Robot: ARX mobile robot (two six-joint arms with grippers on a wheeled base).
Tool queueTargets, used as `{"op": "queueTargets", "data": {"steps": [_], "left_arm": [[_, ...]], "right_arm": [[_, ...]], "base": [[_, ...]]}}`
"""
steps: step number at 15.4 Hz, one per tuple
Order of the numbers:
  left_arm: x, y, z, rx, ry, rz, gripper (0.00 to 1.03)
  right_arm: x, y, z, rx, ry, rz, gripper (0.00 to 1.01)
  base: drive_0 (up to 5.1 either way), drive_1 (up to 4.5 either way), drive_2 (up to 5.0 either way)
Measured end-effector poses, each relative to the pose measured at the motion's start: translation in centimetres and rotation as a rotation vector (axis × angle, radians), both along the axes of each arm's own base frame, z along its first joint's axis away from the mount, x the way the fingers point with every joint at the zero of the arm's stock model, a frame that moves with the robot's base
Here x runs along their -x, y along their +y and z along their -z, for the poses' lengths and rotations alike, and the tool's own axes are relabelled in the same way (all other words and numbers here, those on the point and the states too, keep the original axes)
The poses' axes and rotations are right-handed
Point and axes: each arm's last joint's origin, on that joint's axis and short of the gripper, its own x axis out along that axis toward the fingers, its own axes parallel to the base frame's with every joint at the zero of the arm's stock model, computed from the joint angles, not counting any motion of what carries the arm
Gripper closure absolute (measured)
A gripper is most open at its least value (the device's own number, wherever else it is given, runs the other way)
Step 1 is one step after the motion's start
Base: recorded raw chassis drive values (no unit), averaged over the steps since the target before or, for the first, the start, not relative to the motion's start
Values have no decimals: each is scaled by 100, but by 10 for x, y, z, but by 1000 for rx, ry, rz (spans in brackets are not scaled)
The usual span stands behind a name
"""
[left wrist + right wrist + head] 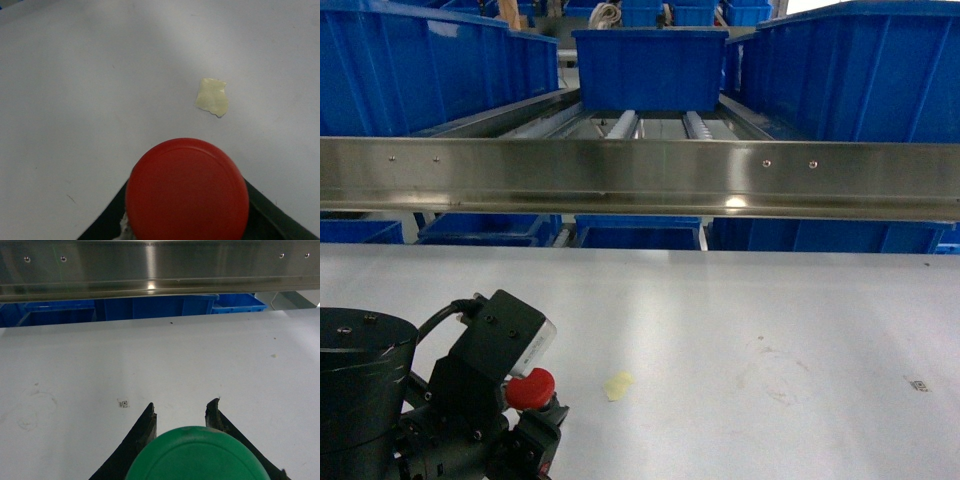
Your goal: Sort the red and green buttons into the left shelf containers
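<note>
Holding a red button (187, 189) between its jaws, the left gripper (535, 415) is hovering low over the white table (740, 330), near a yellowish scrap (212, 97). The right gripper (182, 412) is gripping a green button (197, 455), apparently by its body, cap toward the camera. Blue bins (420, 70) are sitting on the shelf beyond a steel rail (640, 175).

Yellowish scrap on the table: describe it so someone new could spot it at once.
Start at the white table below the steel rail, then go to the left pincer holding the red button. The scrap lies flat just right of it: pale yellow, ragged-edged, unlike the tiny square marker far right.
</note>
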Motion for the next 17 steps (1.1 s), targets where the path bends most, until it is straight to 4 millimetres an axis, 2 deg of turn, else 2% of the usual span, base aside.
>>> {"op": "queueTargets", "data": {"steps": [2,8,10,12,17], "left_arm": [[0,0,0,1,-2,0,77],[0,0,-1,0,-15,-1,78],[14,20,-16,-14,-141,-70,78],[30,40,-39,-12,-223,-155,78],[66,58,-86,74,-314,-207,78]], "right_arm": [[0,0,0,0,0,0,74],[0,0,0,0,0,0,74],[0,0,0,1,0,1,74],[0,0,0,1,-1,2,74],[0,0,0,1,0,2,74]], "base": [[0,0,0],[0,0,0],[0,0,0],[0,0,0],[0,0,0]]}}
